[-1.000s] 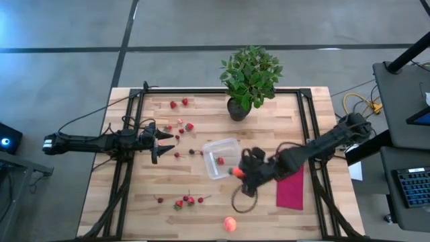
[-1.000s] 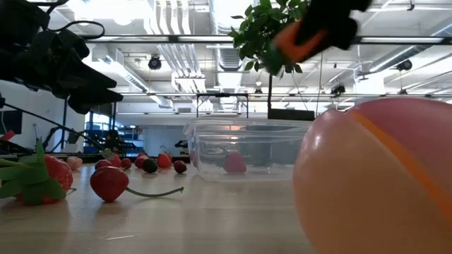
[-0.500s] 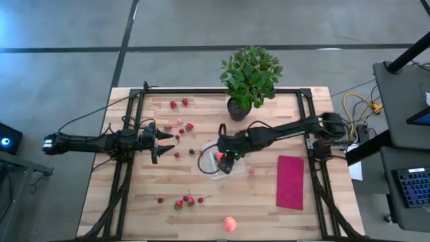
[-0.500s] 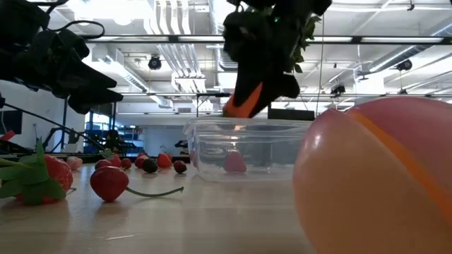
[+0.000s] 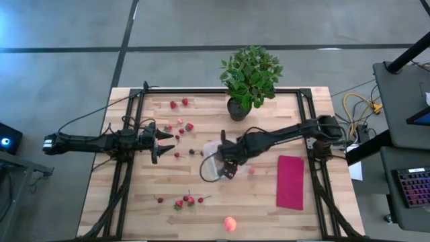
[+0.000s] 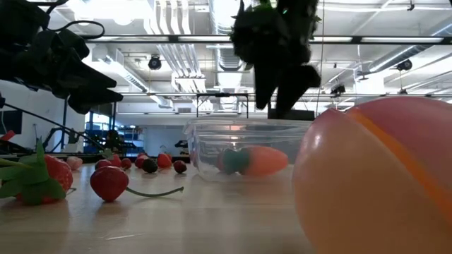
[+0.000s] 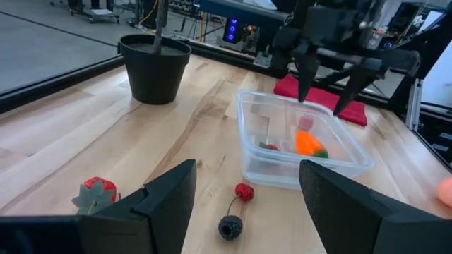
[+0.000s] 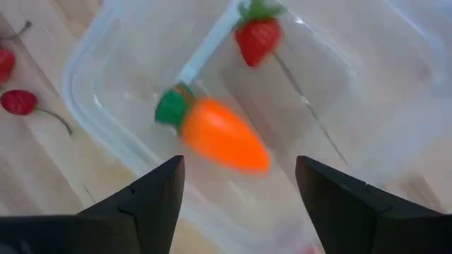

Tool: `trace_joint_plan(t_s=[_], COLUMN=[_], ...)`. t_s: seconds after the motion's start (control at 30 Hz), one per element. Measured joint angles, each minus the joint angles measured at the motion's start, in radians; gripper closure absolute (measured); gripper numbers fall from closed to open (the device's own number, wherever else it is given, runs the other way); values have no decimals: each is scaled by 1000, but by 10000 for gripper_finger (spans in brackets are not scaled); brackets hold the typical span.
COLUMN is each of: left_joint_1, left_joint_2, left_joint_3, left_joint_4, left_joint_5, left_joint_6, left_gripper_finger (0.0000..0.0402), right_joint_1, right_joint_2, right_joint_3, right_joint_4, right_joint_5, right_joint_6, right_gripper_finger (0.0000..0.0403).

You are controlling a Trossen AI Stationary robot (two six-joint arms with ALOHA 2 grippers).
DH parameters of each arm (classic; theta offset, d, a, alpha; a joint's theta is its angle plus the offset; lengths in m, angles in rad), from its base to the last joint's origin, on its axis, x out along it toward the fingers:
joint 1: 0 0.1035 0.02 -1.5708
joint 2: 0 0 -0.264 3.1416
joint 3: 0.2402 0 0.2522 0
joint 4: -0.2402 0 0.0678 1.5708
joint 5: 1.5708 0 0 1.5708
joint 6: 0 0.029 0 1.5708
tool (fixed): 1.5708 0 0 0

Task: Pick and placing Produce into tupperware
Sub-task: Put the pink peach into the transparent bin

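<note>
Wooden table (image 5: 134, 215) filling the lower 2 thirds of the high view, crossed by dark frame rails. Potted plant (image 5: 250, 77) at upper centre of that view, pot on the table's far edge. Red cloth (image 5: 290, 181) flat at right of centre. Left arm stretched in from the left edge, left gripper (image 5: 163, 142) hovering left of centre with fingers spread wide and nothing between them. Right arm reaching in from the right, right gripper (image 5: 228, 153) poised over the tupperware (image 5: 207, 169) at centre, fingers (image 7: 305, 77) parted and gripping nothing. Tupperware clear and shallow, just left of the cloth. Inside it, 1 carrot (image 8: 219, 134) lying on the floor of the container, green end toward the left of the right wrist view, and 1 strawberry (image 8: 257, 37) beside it near the top of that view. Peach-orange fruit (image 5: 230, 224) alone at bottom centre of the high view, well apart from the container. Loose strawberries (image 5: 187, 200) clustered at lower left, more scattered at upper left near the left gripper.
</note>
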Motion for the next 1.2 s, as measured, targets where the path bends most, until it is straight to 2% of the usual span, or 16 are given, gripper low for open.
trace_joint_plan(t_s=[0.17,0.3,0.4,0.53,0.8,1.07,1.2], left_joint_1=[0,0,0,0,0,0,0], left_joint_2=[0,1,1,1,1,-1,0], left_joint_3=[0,0,0,0,0,0,0], left_joint_4=[0,1,-1,1,0,0,0], left_joint_5=[0,0,0,0,0,0,0], left_joint_6=[0,0,0,0,0,0,0], left_gripper_finger=[164,164,164,164,164,164,164], right_joint_1=[89,195,264,324,366,365,360], right_joint_2=[-51,-66,-66,-66,-106,-339,-477], right_joint_3=[-18,-50,-93,-183,-337,-553,-633], right_joint_4=[-137,-183,-174,-115,51,103,197], right_joint_5=[119,201,240,247,316,302,247], right_joint_6=[65,76,150,342,539,796,727], right_gripper_finger=[141,150,154,154,154,154,154])
